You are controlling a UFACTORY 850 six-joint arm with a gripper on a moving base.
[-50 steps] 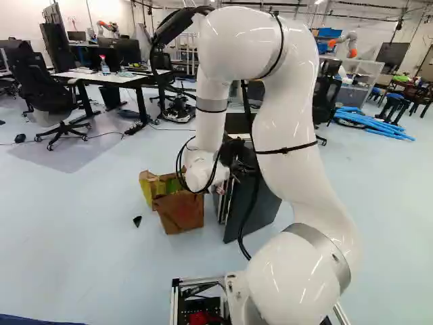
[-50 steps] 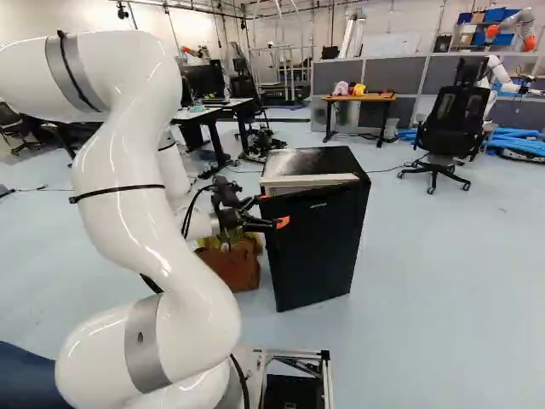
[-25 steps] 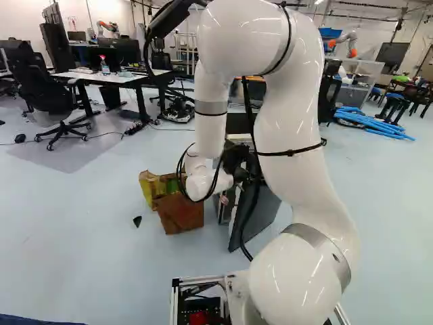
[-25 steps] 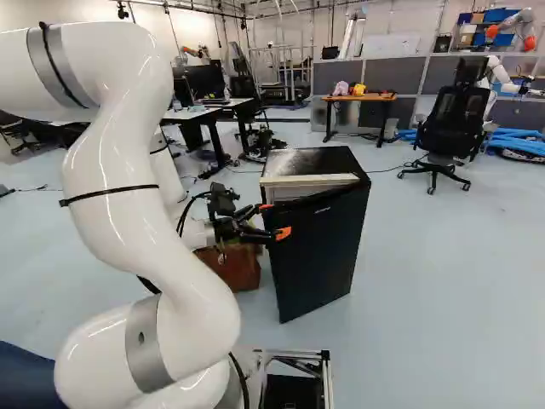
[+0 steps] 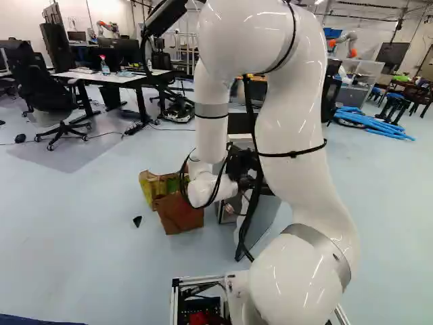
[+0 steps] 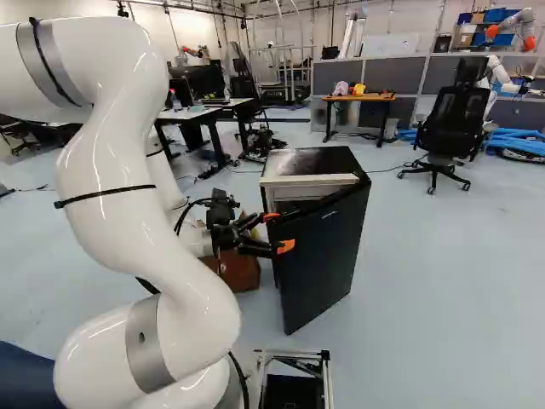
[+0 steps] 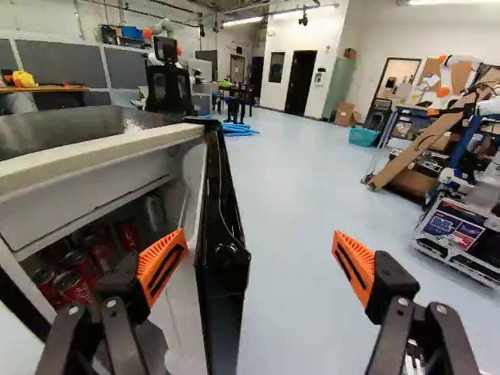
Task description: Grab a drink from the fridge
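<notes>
In the right base view my gripper (image 6: pixel 278 232) is at the near left edge of the black fridge (image 6: pixel 311 160), whose door (image 6: pixel 328 260) stands partly open. Seen from the wrist, the gripper (image 7: pixel 260 241) has its fingers wide apart. The door's edge (image 7: pixel 223 273) lies between them, closer to one finger, which reaches in on the inner side; the other is out in front of the door. Red cans (image 7: pixel 74 287) and a darker can (image 7: pixel 155 212) are inside the fridge, partly hidden by that finger and the shelf front.
Beside the fridge stand a brown box (image 5: pixel 179 212) and a yellow-green bag (image 5: pixel 159 186). An office chair (image 6: pixel 451 115) and an orange-topped table (image 6: pixel 359 97) are farther back. Another robot (image 6: pixel 502 72) is at the far right of the right base view.
The fridge door has swung farther open, toward the base. My gripper has moved the same way along with the door's edge, its fingers on either side. The base has not moved.
</notes>
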